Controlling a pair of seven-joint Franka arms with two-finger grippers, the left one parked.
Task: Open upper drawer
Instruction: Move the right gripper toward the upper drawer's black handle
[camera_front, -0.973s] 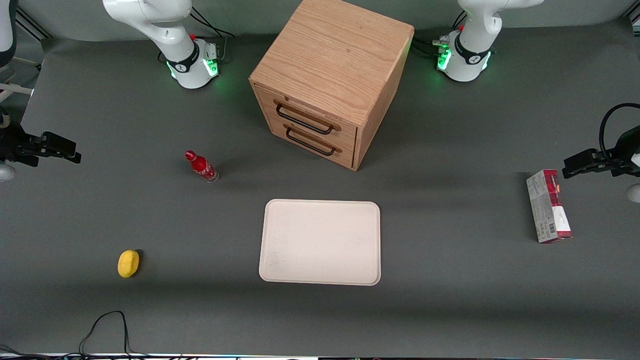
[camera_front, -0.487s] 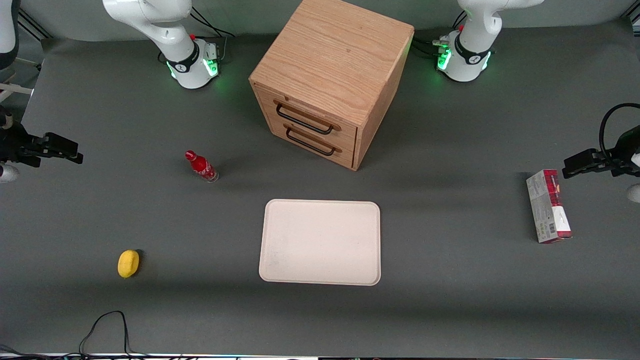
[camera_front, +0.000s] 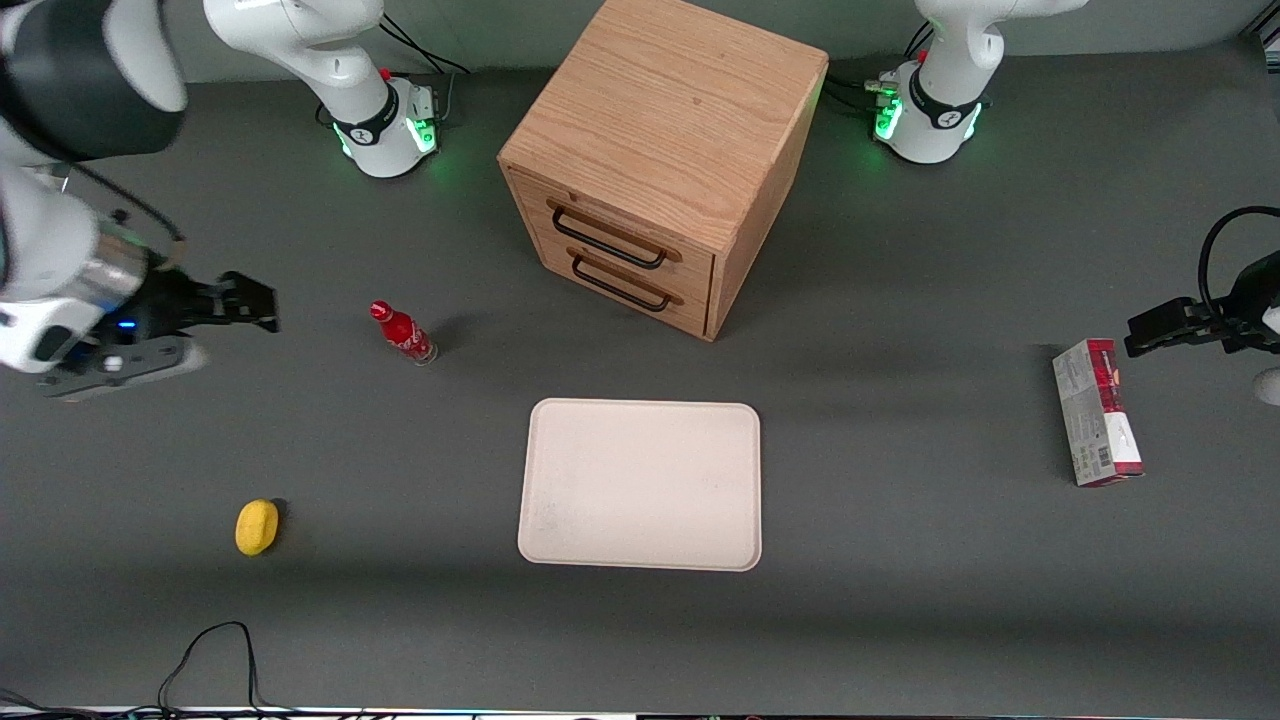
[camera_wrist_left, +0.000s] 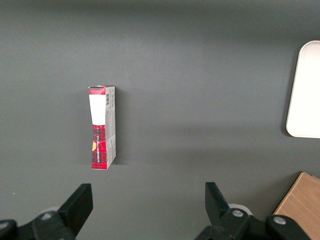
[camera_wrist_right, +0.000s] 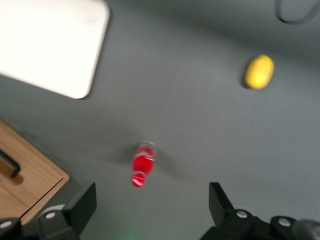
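While the upper drawer (camera_front: 612, 236) sits fully closed in the cabinet (camera_front: 665, 150) at mid-bench, nothing of the task is done: my gripper (camera_front: 250, 303), its fingers (camera_wrist_right: 82, 205) spread and empty, hangs near the red bottle (camera_front: 402, 334), well apart from the handle (camera_front: 610, 238).

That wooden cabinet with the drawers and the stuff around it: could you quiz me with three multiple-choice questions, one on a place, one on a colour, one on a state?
1. Where is the pincer?
A. above the table beside the red bottle
B. on the upper drawer
C. over the tray

2. What colour is the drawer's handle?
A. white
B. black
C. yellow

3. The upper drawer is:
A. fully out
B. removed
C. shut

Answers: 1 A, it hangs near the bottle, toward the working arm's end; 2 B, a thin black bar; 3 C, its front sits flush with the cabinet.
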